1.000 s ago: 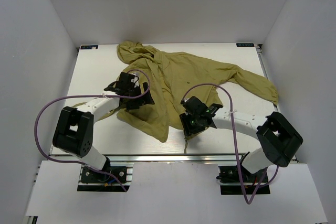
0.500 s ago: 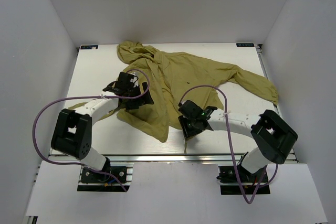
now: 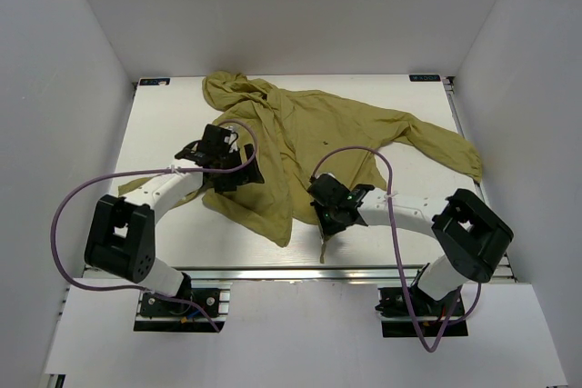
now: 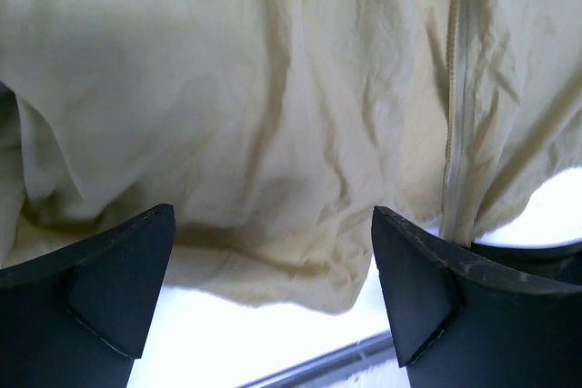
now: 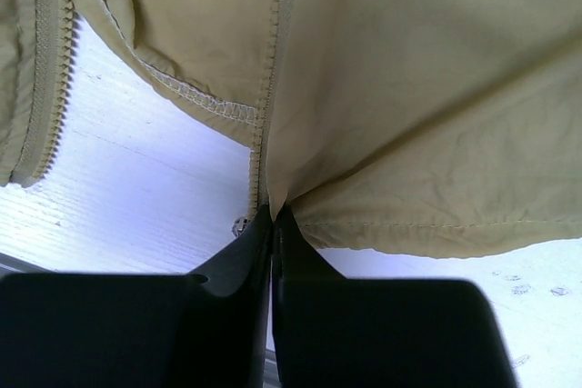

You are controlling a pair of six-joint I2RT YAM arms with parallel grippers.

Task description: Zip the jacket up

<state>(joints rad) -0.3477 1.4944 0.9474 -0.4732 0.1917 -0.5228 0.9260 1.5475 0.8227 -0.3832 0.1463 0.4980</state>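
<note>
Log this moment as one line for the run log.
left hand: open over jacket | right hand: shut on jacket hem at zipper end | jacket: unzipped

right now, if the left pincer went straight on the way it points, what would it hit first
The jacket: its wrinkled fabric lies straight ahead of the open left pincer, though how near is unclear.

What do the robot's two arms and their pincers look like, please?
Both the left arm and the right arm have slim white links joined by chunky black joint blocks. A purple cable loops loosely along each. The left pincer and the right pincer are black, with dark, matte, wedge-shaped fingers.
</note>
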